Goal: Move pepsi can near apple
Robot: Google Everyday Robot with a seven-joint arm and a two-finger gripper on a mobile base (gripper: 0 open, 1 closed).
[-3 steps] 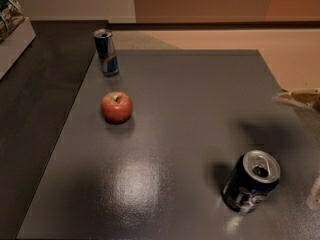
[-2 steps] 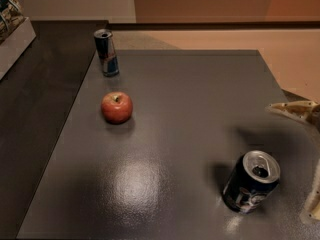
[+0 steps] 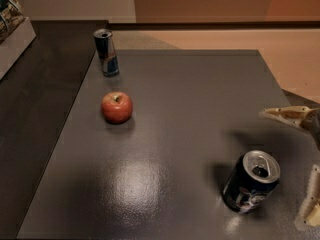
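Note:
The pepsi can (image 3: 251, 182) is a dark navy can with a silver top and stands upright at the table's front right. The apple (image 3: 117, 107) is small and red and sits at the left middle of the table, far from the can. My gripper (image 3: 301, 161) comes in from the right edge, just right of the can and not touching it. One pale finger (image 3: 286, 115) shows above and right of the can, the other (image 3: 313, 205) at the lower right edge. The fingers stand wide apart and hold nothing.
A taller slim blue-and-silver can (image 3: 106, 52) stands at the back left of the dark grey table (image 3: 180, 99). A light box (image 3: 14, 36) sits on the darker counter at the far left. The table's right edge is close to the gripper.
The gripper has moved left from the right edge toward the pepsi can, so more of its fingers show. The can and the apple have not moved.

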